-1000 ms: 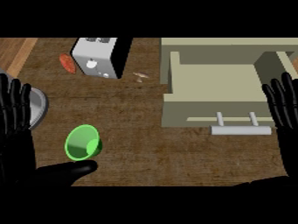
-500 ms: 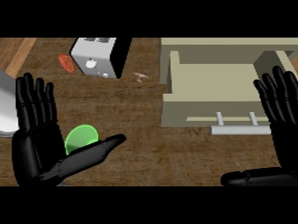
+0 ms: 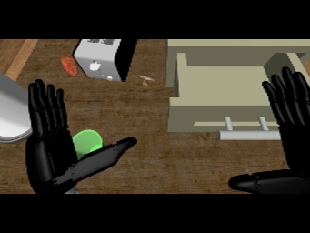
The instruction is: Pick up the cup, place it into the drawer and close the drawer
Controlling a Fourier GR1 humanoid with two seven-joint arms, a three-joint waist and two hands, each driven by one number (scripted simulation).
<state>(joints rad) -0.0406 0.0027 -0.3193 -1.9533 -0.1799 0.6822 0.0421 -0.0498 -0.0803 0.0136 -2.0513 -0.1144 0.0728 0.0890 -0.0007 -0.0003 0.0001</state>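
A green cup [image 3: 87, 142] lies on the wooden counter at the lower left, partly hidden behind my left hand [image 3: 50, 150]. That hand is open, fingers straight up and thumb stretched to the right under the cup. The beige drawer [image 3: 232, 113] stands pulled open at the upper right, its pale handle [image 3: 250, 133] at the front. My right hand [image 3: 299, 132] is open too, fingers up, in front of the drawer's right side, thumb pointing left along the lower edge.
A white toaster [image 3: 103, 58] stands at the back, with a red item [image 3: 68, 65] to its left and a small brownish thing [image 3: 147, 78] to its right. A grey-white canister crosses the left edge.
Both hands have moved inward and upward. The left hand now stands in front of the green cup and hides part of it; the right hand has come over the drawer's right side.
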